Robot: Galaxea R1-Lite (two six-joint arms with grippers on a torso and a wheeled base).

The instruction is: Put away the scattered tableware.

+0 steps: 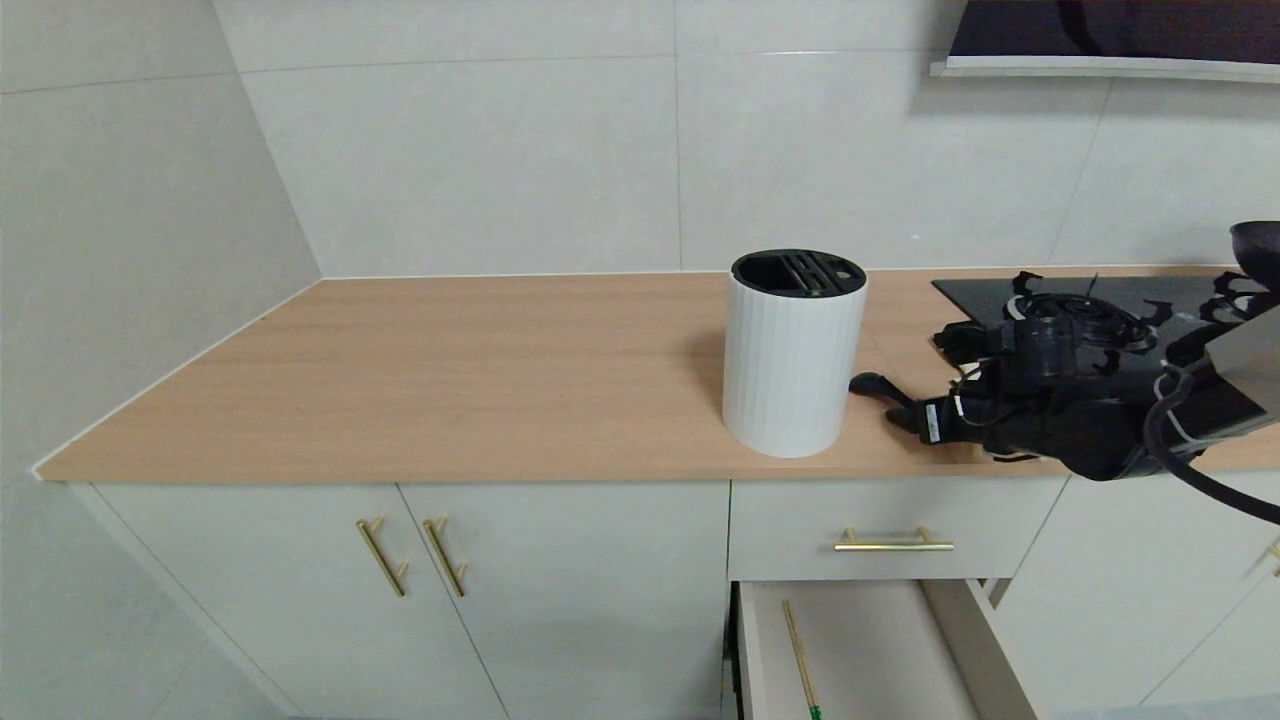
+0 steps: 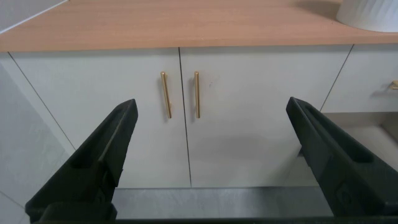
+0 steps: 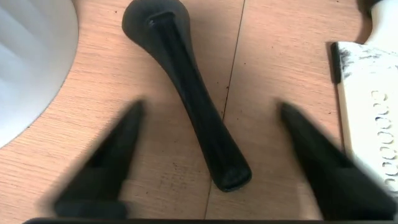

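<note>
Wooden countertop point(image 1: 450, 380) runs above pale cabinet doors point(image 2: 249, 124), which the left gripper point(image 2: 211, 106) faces with its jaws wide apart and nothing between them. A white ribbed holder point(image 1: 793, 370) stands on the counter. Just beside its base lies a black-handled utensil point(image 3: 193, 99), flat on the wood, between the parted jaws of the right gripper point(image 3: 210, 109), neither finger visibly touching it. Below, an open drawer point(image 1: 950, 640) holds a chopstick point(image 1: 800, 655).

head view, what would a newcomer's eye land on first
The white holder with a black slotted top, standing on the counter. Beside it the right gripper hangs low, fingers open astride a black handle lying flat. Below, a drawer stands open with chopsticks inside.
</note>
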